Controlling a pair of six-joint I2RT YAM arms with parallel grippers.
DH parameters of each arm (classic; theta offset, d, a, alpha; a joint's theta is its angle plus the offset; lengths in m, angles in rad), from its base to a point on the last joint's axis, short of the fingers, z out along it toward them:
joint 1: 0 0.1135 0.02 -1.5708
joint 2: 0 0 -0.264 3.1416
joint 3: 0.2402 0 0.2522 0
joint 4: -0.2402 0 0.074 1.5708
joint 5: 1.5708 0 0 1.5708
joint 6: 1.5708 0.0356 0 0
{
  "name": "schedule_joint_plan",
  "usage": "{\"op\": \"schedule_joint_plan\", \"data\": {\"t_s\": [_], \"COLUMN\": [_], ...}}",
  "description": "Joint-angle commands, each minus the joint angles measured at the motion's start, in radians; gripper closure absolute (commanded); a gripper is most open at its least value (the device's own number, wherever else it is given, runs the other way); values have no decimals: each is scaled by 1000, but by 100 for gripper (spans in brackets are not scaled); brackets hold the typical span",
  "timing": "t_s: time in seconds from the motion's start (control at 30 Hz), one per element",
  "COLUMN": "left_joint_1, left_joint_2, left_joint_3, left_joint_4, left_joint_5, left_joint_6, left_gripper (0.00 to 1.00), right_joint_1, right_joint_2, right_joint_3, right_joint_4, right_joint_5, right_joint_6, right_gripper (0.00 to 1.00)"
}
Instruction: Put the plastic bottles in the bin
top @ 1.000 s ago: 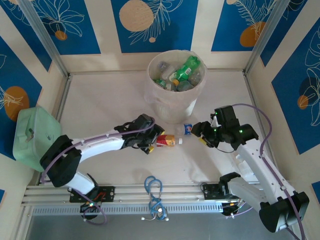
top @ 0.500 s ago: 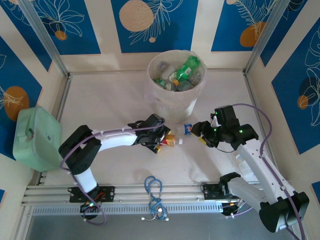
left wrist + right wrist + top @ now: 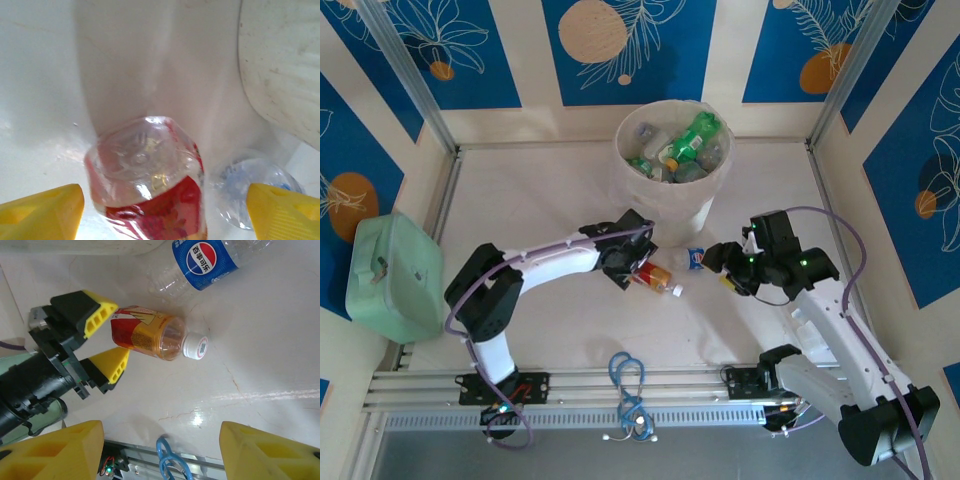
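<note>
At the far left of the top view a mint-green box [image 3: 392, 275] with soft rounded corners sits against the wall. The left gripper [image 3: 638, 262] reaches across the pale, glossy tabletop [image 3: 520, 210], its jaws apart on either side of the base end of a red-labelled bottle [image 3: 655, 277] that lies on its side just in front of the bin [image 3: 660, 215]. From above, the arm hides the jaws' gap. The left wrist view settles it: the blocky yellow fingertips [image 3: 45, 212] stand wide in the lower corners, well clear of the bottle's moulded clear base [image 3: 147, 165]. The right wrist view gives the bottle's side [image 3: 150, 335]: clear plastic, a red-and-yellow label, a white cap. It also shows the left gripper [image 3: 102, 342] flanking the base. Just beside it to the right lies a clear ribbed bottle with a blue label [image 3: 697, 258], blurred at the left wrist [image 3: 252, 190] and cut off by the top edge at the right wrist [image 3: 205, 260]. The round beige bin holds a heap of bottles, a green one [image 3: 698, 135] on top. The right gripper [image 3: 725, 265] hovers near the blue-labelled bottle, jaws apart and empty [image 3: 160, 445]. A blue cable loop [image 3: 628, 380] lies by the front rail.
</note>
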Motion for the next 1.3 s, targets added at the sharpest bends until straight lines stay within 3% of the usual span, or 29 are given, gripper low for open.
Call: {"op": "schedule_joint_plan", "data": {"t_s": [0.0,0.47,0.77,1.07,1.27], "left_joint_1": [4,-2,-9,-8,-9], "left_joint_2": [51,96,-8,-128,-154], "left_joint_3": [-7,16,-58,-154,-215], "left_joint_4": [-142,-121,-128,-131,-101], "left_joint_5": [-7,57,63,143,179], "left_joint_6": [-18,-6,-9,99,137], "left_gripper": [18,20,14,17,20], "right_joint_1": [4,4,4,8,77], "right_joint_2": [-14,-11,4,11,38], "right_joint_3": [43,60,65,54,65], "right_joint_4": [-37,-50,-52,-57,-94], "right_joint_5": [10,29,30,44,128], "right_joint_6": [-19,-24,-36,-26,19], "right_gripper": [37,40,34,33,31]}}
